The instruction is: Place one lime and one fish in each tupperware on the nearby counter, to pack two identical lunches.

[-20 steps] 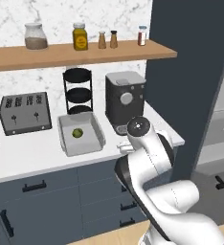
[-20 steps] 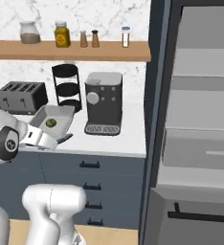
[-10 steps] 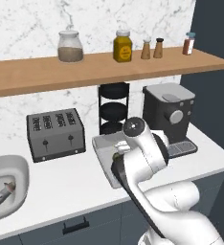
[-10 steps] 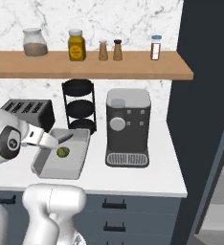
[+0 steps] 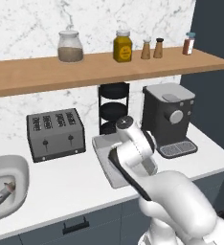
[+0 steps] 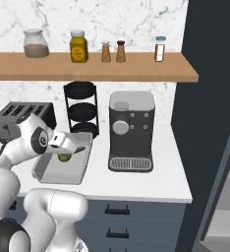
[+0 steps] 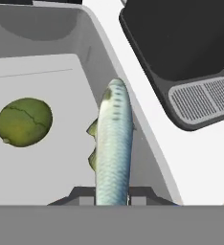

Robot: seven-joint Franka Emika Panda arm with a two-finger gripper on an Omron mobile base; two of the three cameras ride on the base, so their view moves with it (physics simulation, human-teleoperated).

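you're partway through the second lunch. the gripper [image 7: 112, 200] has its two fingers closed on a fish [image 7: 113, 143], which sticks out from between them over the right-hand part of the grey tupperware [image 7: 61, 67] as the hand view frames it. a lime [image 7: 24, 121] already lies on that tub's floor, well apart from the fish. in the right base view the same tub [image 6: 50, 171] sits on the counter [image 6: 151, 178] just left of the coffee machine [image 6: 131, 130], and the hand hangs right over it.

so this tub has its lime, and its fish is above it but not yet let go. once you release it, this lunch should be complete.

the first lunch looks already packed. at the far left of the left base view the other tub holds another fish [image 5: 1, 194] and a green thing at the frame edge, probably its lime, though too little of it shows to be sure.
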